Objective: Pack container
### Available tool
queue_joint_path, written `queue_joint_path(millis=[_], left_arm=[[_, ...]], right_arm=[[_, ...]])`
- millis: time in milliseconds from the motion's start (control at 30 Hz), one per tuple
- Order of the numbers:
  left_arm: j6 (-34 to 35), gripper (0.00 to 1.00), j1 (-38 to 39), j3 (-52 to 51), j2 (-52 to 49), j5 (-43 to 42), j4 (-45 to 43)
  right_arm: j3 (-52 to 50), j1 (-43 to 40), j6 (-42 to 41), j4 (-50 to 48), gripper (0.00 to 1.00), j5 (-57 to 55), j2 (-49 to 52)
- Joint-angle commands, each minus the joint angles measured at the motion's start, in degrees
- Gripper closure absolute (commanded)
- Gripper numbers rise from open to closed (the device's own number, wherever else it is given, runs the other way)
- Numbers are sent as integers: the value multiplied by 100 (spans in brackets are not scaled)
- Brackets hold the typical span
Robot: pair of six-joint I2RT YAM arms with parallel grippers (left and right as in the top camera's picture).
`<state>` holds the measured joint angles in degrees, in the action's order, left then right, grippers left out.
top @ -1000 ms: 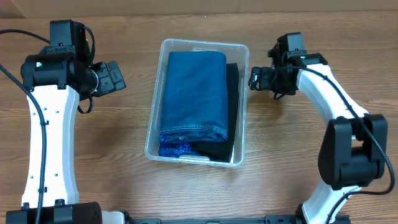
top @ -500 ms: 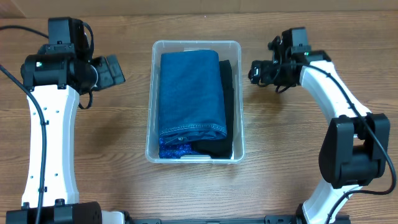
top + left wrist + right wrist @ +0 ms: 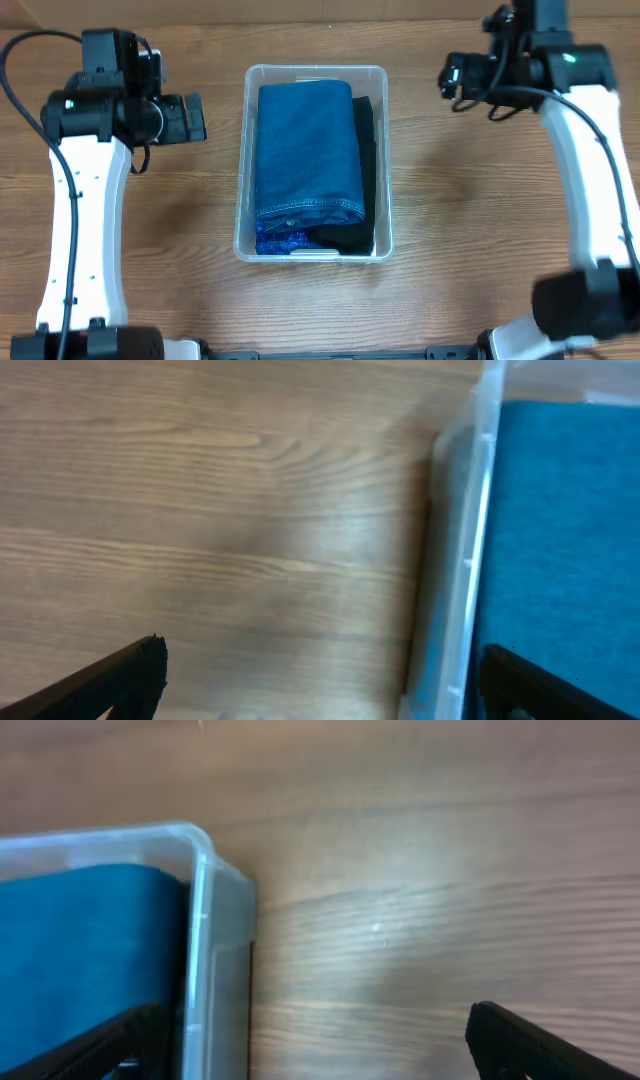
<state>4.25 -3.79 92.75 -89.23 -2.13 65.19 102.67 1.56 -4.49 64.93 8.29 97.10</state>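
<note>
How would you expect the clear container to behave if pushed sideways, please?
The container would probably slide rather than tip: it sits low on the table. Its thin clear walls may flex; the folded blue cloth likely adds weight.

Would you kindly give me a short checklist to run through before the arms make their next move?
1. Blue cloth lies folded inside the container: ok.
2. Black cloth lies inside, beside the blue cloth: ok.
3. Left gripper is open, empty and apart from the container: ok.
4. Right gripper is open, empty and apart from the container: ok.
5. Cloths sit below the container's rim: cannot tell.
</note>
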Motion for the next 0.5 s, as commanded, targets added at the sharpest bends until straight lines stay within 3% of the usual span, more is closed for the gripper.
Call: queue_joint_path(millis=[0, 67, 167, 267, 367, 467], left_arm=[[-85, 0, -31, -1283, 1453, -402, -597], [-107, 0, -31, -1987, 2227, -457, -835], [-151, 0, -31, -3224, 4146, -450, -1016], [-153, 0, -33, -3764, 5600, -319, -933], [-151, 0, -31, -3799, 6275, -326, -680], [-151, 0, -31, -3801, 6306, -326, -160]], right_arm=[[-765, 7, -22, -243, 0, -227, -1259], [-1532, 7, -24, -608, 0, -223, -1987], [-3390, 7, -15, -1449, 0, -225, -3652], [-5038, 7, -22, -1849, 0, -332, -5329], [-5775, 7, -22, -1436, 0, -352, -6382], [-5772, 7, -20, -619, 0, -354, -6371]])
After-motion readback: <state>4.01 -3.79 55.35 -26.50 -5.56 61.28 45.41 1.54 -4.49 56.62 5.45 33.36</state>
